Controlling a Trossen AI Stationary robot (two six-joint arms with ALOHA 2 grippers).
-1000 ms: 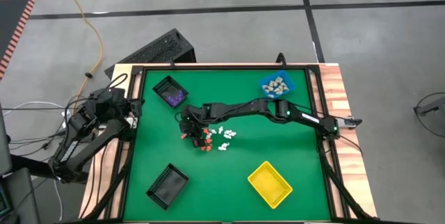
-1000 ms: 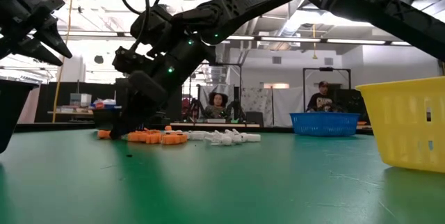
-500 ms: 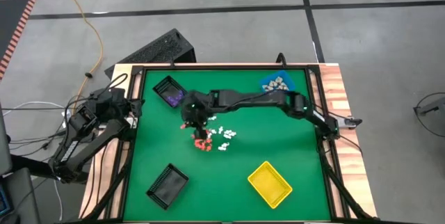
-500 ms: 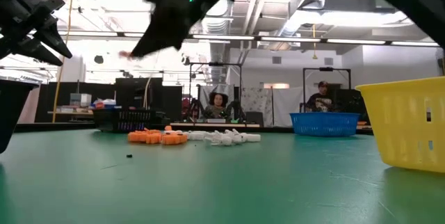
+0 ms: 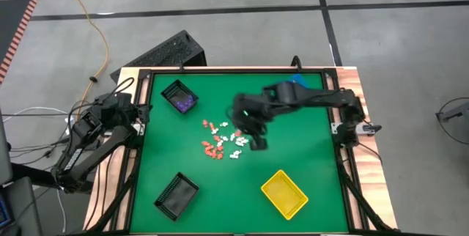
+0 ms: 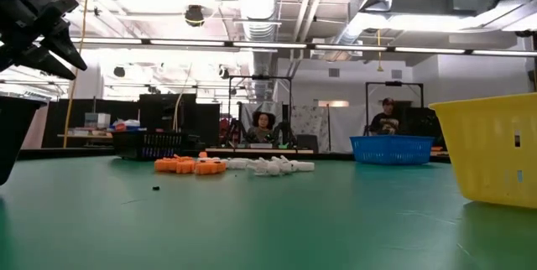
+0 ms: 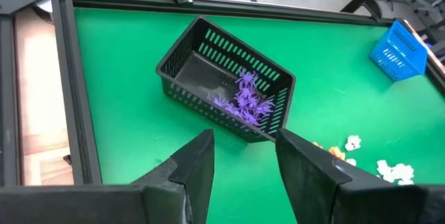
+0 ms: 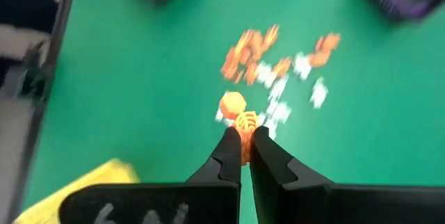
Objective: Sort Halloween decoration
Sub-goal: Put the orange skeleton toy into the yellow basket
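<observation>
The Halloween decoration pieces, tiny orange and white figures, lie in a loose pile (image 5: 223,139) (image 6: 226,165) on the green table's middle. My right gripper (image 5: 259,144) (image 8: 245,144) hangs high above the table, just right of the pile, shut on one orange piece (image 8: 236,111). It is out of the low view. My left gripper (image 5: 139,115) (image 7: 243,158) waits open over the table's left edge, facing a black bin (image 7: 226,88) that holds purple pieces. My right gripper pinches the orange piece by its lower end (image 8: 245,128) between its two fingertips. The fingers slant steeply down from above. The piece's round top sticks out past the fingertips, and the piece is lifted clear of the table.
The black bin with purple pieces (image 5: 179,97) stands at the far left, and an empty black bin (image 5: 176,194) at the near left. A yellow bin (image 5: 284,193) sits near right. The blue bin (image 5: 297,80) at the far right is partly under my right arm.
My right gripper has risen from the pile's left side, out of the low view, and swung toward the table's right edge, staying shut. The orange piece has been lifted clear with it. The pile has stayed in place.
</observation>
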